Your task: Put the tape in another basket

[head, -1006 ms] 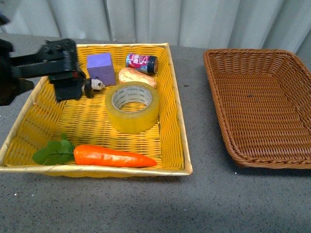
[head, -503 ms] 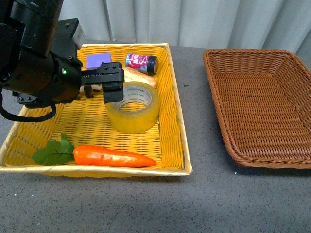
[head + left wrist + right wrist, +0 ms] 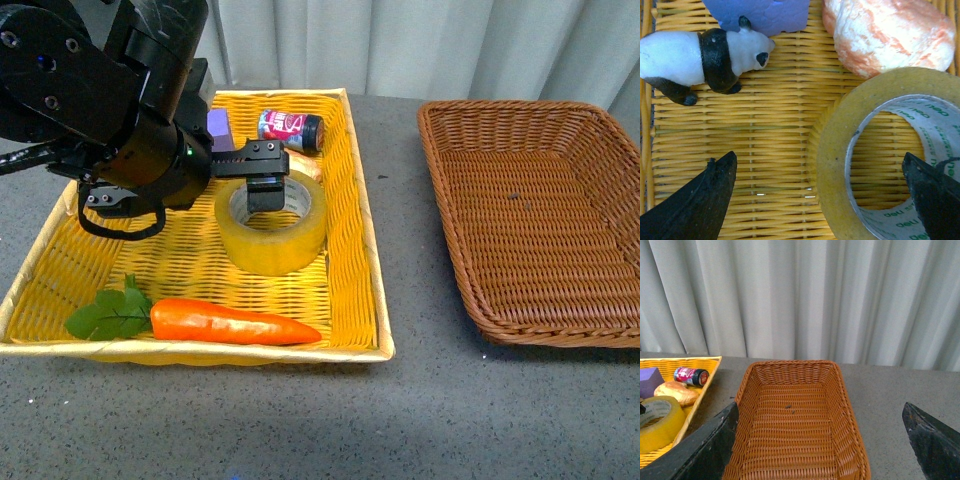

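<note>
Swinging in from the far-left edge of the yellow woven tray point(image 3: 180, 260), your left tool point(image 3: 267, 190) has crossed over within the last second and now hangs directly above the roll of packing tape point(image 3: 272, 222). The tape itself has not budged: it lies flat in the middle of the yellow tray, hole upward, just in front of the orange-streaked bread roll point(image 3: 890, 37) and behind the toy carrot point(image 3: 235, 322). From the left wrist view the tool is released, jaws spread wide. One finger sits over bare tray weave outside the roll and the other over the white inner core, so the near wall of the tape point(image 3: 835, 165) lies between them. No finger appears to touch it yet. That puts you at the end of the approach; judging from this, the next step is to lower and pinch that wall. The panda figurine point(image 3: 695, 57) and purple block point(image 3: 760, 12) are near enough to be nudged if you drift. The brown wicker basket point(image 3: 540, 215) waits on the grey worktop point(image 3: 420, 400) well apart to the right. Your right tool point(image 3: 822, 445) is also released, grasping nothing, and faces that basket.
</note>
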